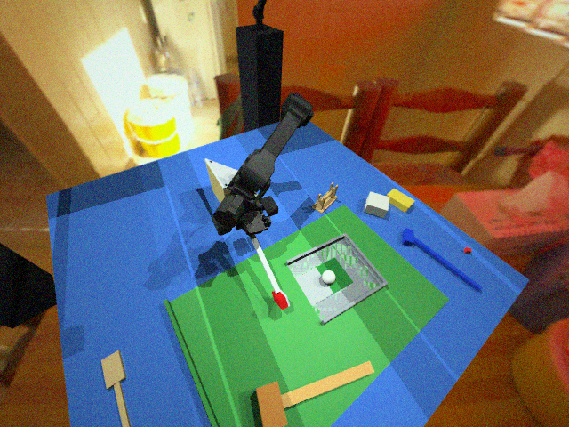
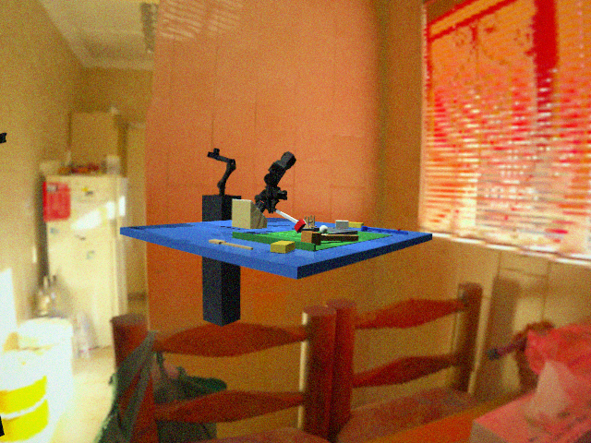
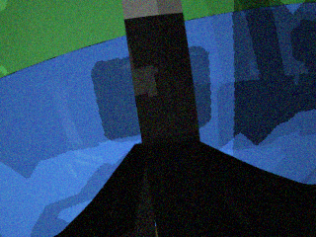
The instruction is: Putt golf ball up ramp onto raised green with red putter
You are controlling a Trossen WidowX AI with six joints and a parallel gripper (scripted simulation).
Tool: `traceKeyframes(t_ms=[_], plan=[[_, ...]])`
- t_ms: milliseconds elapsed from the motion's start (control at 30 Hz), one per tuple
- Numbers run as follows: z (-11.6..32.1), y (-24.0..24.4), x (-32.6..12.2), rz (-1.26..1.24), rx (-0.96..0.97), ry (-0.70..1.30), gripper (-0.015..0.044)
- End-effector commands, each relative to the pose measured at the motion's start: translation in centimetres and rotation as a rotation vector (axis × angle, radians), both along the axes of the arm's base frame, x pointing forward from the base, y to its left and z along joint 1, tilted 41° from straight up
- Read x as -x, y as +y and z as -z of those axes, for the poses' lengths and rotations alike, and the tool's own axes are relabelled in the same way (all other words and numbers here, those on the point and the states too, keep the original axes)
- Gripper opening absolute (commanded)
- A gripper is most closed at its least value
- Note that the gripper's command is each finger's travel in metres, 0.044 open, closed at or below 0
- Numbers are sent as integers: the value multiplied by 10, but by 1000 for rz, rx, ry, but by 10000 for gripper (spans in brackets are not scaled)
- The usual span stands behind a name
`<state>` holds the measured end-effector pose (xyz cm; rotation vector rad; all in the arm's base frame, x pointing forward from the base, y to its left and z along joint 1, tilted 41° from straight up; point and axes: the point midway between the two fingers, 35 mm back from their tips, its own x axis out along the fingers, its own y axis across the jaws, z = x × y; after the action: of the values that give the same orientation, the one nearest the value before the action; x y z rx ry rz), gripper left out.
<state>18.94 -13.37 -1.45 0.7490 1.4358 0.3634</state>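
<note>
— Where's the golf ball (image 1: 328, 276)?
— Resting on the raised green (image 1: 340, 273), inside the grey frame.
— And the hand (image 1: 252, 233)?
— Clenched on the red putter (image 1: 269, 272), head beside the ramp (image 1: 310, 287).
</note>
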Motion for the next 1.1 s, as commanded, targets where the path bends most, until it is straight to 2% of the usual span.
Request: traceKeyframes(t_ms=[0,1067], plan=[[-20,-18,2,3,16,-15,0],[-20,-18,3,6,10,-8,0]])
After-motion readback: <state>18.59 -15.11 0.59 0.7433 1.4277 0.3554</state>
